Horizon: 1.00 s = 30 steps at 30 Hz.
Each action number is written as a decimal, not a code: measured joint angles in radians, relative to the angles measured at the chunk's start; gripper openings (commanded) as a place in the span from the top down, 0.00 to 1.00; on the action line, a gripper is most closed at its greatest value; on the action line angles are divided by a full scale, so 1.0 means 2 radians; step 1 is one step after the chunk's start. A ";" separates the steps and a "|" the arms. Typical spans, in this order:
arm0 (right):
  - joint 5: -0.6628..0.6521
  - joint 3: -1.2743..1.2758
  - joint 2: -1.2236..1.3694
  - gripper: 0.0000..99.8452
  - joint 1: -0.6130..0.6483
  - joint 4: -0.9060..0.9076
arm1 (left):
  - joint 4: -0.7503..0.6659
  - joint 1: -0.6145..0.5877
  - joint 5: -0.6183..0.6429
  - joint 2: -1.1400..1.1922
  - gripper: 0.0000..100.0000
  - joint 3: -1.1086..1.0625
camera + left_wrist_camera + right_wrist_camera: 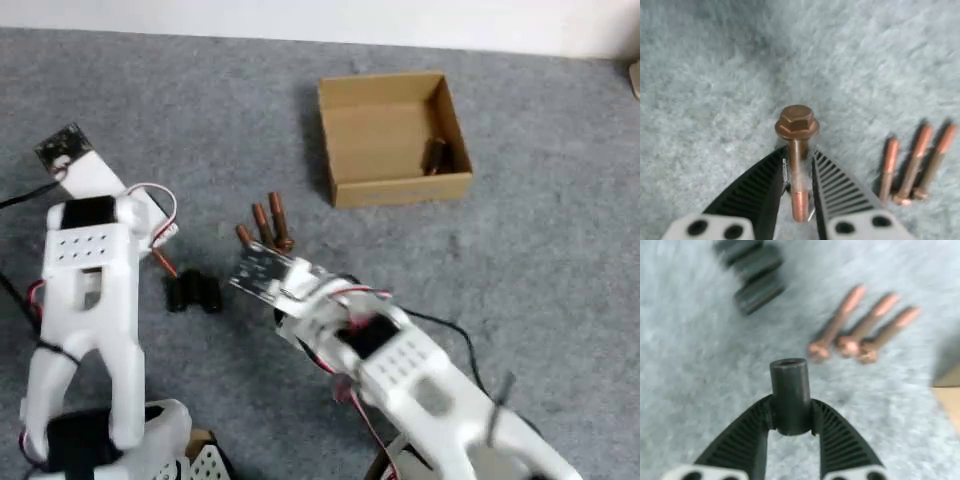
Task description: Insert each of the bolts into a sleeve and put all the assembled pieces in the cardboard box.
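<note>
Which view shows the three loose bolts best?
The right wrist view: the loose bolts lie whole and largest, side by side, heads and shanks plain. The left wrist view has them too, but smaller and with one head hidden behind the pincer. The high view shows them tiny, near the box.

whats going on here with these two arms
The left pincer grips a copper bolt by its shank, and the right pincer grips a black sleeve, so the two look ready to be joined. Three more bolts and the spare sleeves lie on the grey carpet. A dark piece, probably an assembled one, lies in the cardboard box.
</note>
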<state>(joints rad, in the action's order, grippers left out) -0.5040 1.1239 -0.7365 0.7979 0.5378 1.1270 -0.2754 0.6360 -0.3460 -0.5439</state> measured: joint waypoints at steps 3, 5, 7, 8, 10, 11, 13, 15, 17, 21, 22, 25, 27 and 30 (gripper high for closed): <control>0.006 0.054 -0.089 1.00 -0.003 -0.028 | -0.001 0.001 0.000 -0.045 1.00 0.001; 0.008 0.082 -0.137 1.00 -0.004 -0.038 | -0.002 0.004 0.000 -0.086 1.00 -0.001; 0.018 0.104 -0.183 1.00 -0.005 -0.041 | -0.002 0.006 0.000 -0.135 1.00 -0.020; 0.028 0.112 -0.203 1.00 -0.005 -0.041 | -0.004 0.009 0.000 -0.159 1.00 -0.033; 0.051 0.127 -0.243 1.00 -0.005 -0.042 | -0.017 0.025 0.001 -0.210 1.00 -0.063; 0.060 0.137 -0.263 1.00 -0.005 -0.042 | -0.025 0.038 0.001 -0.239 1.00 -0.080; 0.068 0.154 -0.302 1.00 -0.005 -0.042 | -0.046 0.067 0.001 -0.300 1.00 -0.115; 0.072 0.173 -0.340 1.00 -0.005 -0.042 | -0.071 0.097 0.001 -0.368 1.00 -0.156; 0.074 0.190 -0.380 1.00 -0.005 -0.042 | -0.100 0.120 0.001 -0.441 1.00 -0.204; 0.074 0.230 -0.461 1.00 -0.005 -0.042 | -0.168 0.142 0.002 -0.598 1.00 -0.312; 0.074 0.239 -0.482 1.00 -0.005 -0.042 | -0.183 0.149 0.002 -0.637 1.00 -0.339; 0.074 0.261 -0.530 1.00 -0.005 -0.042 | -0.207 0.169 0.002 -0.715 1.00 -0.382; 0.074 0.265 -0.539 1.00 -0.011 -0.042 | -0.213 0.182 0.001 -0.723 1.00 -0.386; 0.074 0.265 -0.539 1.00 -0.025 -0.042 | -0.214 0.204 0.032 -0.720 1.00 -0.389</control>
<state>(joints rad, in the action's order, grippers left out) -0.3567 1.6548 -1.8151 0.7488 0.4534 0.6989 0.1327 0.7004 -1.7852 -1.3218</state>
